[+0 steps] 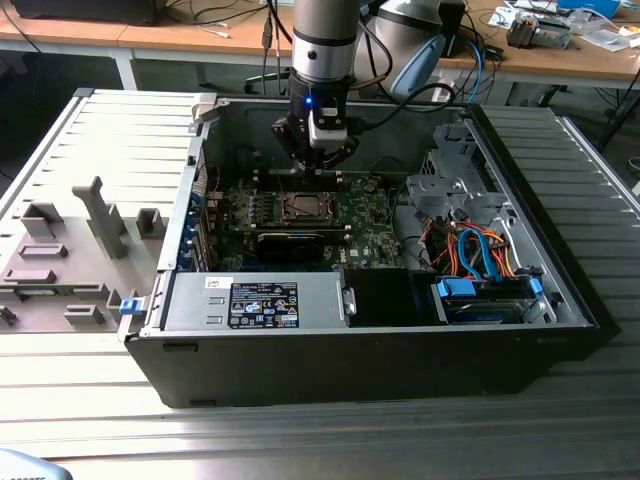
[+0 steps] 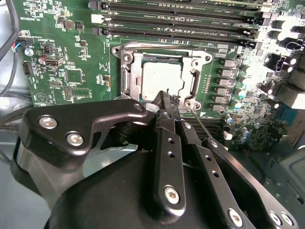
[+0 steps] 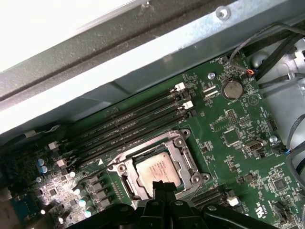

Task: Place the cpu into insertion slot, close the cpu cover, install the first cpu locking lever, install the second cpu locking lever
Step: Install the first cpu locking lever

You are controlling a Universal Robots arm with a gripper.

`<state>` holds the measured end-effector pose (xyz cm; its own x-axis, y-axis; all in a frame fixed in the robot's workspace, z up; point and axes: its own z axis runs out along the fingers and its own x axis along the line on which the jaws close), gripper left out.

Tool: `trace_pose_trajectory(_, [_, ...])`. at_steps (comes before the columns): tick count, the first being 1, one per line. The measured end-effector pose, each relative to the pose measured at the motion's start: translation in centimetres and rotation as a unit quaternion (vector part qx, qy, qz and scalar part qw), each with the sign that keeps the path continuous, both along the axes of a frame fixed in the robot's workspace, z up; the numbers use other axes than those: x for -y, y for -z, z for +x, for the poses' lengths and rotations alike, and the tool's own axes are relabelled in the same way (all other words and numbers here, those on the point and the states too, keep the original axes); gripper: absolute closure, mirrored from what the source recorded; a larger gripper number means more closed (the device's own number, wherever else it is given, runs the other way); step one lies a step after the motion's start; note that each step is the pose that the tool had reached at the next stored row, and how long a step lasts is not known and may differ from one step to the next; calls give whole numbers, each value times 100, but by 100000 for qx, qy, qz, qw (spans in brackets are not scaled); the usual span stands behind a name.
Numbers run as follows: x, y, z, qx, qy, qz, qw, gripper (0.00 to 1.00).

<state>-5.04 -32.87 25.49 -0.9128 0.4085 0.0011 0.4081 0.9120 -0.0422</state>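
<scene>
One cpu (image 2: pixel 161 80) inside the insertion slot (image 2: pixel 126 58); hand (image 2: pixel 164 102) pressed together near its rim.

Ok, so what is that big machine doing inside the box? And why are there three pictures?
The thick silver-grey tube is a robot arm. At its end is a black gripper, a bit like a hand with two fingers. Here the fingers are pressed together and seem to hold nothing.

The arm reaches into an open black computer case that lies on a ribbed metal table.

The exterior view comes from a camera standing away from the arm. Both wrist views come from cameras riding on the arm, so they look past the gripper.

Under the gripper is a green circuit board. The cpu, a small flat silver-grey square chip, sits in the insertion slot, a square socket with a silver metal rim. The gripper's tips are right at its edge.
</scene>
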Motion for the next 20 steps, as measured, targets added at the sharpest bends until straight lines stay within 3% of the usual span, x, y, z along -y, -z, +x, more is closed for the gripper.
trace_pose_trajectory(20, [0, 0, 0, -3, -2542, -3, 99968, 89])
